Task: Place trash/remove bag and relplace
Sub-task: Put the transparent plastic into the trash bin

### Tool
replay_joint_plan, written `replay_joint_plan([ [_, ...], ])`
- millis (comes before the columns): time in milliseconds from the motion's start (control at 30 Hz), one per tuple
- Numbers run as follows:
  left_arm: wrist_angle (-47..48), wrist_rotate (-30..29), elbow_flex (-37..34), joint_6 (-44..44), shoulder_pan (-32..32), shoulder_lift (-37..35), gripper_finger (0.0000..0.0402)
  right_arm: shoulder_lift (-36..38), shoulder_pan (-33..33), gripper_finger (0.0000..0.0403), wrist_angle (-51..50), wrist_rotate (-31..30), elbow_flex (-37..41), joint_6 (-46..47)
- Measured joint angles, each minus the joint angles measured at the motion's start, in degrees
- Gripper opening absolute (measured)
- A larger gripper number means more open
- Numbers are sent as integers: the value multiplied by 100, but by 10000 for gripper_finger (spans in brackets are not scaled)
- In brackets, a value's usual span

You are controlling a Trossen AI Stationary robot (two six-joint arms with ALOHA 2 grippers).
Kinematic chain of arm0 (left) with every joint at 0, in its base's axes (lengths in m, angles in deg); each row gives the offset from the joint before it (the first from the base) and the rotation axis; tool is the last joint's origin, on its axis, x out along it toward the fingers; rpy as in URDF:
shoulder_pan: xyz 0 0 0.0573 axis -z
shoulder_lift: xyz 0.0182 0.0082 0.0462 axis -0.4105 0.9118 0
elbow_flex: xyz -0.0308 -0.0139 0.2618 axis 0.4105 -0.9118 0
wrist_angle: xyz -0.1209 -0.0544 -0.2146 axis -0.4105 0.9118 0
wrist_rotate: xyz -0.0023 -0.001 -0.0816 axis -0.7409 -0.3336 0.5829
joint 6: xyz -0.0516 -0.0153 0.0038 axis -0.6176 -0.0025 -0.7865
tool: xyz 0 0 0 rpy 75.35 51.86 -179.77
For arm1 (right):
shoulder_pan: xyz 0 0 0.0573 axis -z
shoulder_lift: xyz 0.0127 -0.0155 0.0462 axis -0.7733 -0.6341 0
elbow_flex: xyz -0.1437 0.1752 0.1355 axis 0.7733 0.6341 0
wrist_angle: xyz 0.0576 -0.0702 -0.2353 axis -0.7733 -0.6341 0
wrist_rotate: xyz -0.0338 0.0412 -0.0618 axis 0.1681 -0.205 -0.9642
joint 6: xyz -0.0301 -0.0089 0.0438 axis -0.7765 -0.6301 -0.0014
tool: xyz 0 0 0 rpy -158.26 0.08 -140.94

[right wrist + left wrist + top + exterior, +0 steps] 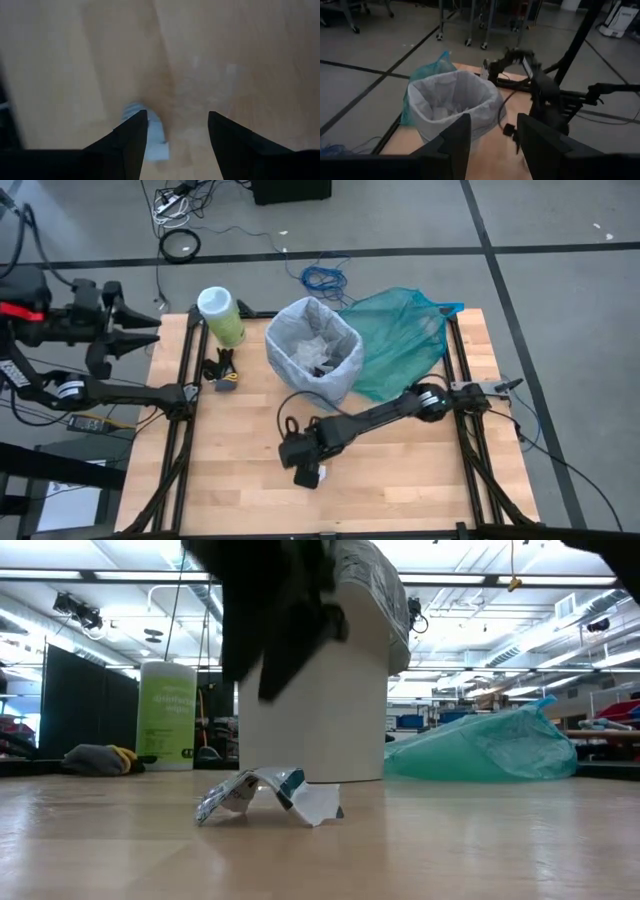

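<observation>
Hovering open above a crumpled wrapper (pixel 268 797), the right tool (pixel 177 131) apparently grips nothing.

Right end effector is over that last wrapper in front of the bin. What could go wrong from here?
1. The crumpled wrapper sits off toward one finger of the open right end effector, so closing may pinch only an edge or push it away.
2. The bin stands close behind; lifting could snag its liner.

place: robotics lab / workshop hall
floor: grey concrete, dark tape lines, loose cables (pixel 325 278)
ceiling: strip lights, open ducting
background: wheeled racks, shelving
worktop (pixel 400 470): wooden, 6 o'clock
</observation>
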Motion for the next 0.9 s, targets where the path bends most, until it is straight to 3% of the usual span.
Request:
replay_joint_plan([
  [300,-8,-21,-24,-73,0,-66,170,-428,74,197,-75,-1084,0,552],
  [467,24,48,-228,-56,0,-64,170,-608,202,198,219,-560,0,509],
  [700,53,96,-457,38,0,-71,170,-678,227,200,416,-434,261,466],
  [900,45,131,-554,109,0,-71,170,-606,269,173,752,-65,677,699],
])
